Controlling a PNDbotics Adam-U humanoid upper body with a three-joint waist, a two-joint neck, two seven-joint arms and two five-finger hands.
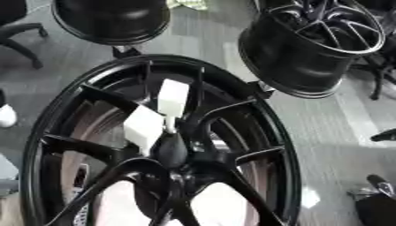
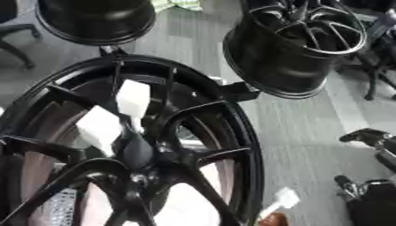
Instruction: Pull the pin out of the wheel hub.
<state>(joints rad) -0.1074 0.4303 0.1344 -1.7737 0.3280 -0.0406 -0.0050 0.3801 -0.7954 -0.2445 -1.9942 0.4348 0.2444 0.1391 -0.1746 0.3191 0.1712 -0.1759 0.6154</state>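
Two white blocks stand at the wheel hub [image 1: 182, 170].

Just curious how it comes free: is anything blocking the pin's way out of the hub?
Nothing visible blocks it. The dark pin stands out from the hub between the spokes. Two white blocks sit just above its tip, and I cannot tell what they are.

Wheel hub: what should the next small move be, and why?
Probably bring a hand in to the wheel hub. Two white blocks and a dark knob-like piece stand at the centre of the black wheel, and no hand shows there gripping anything. Which piece is the pin I cannot tell.
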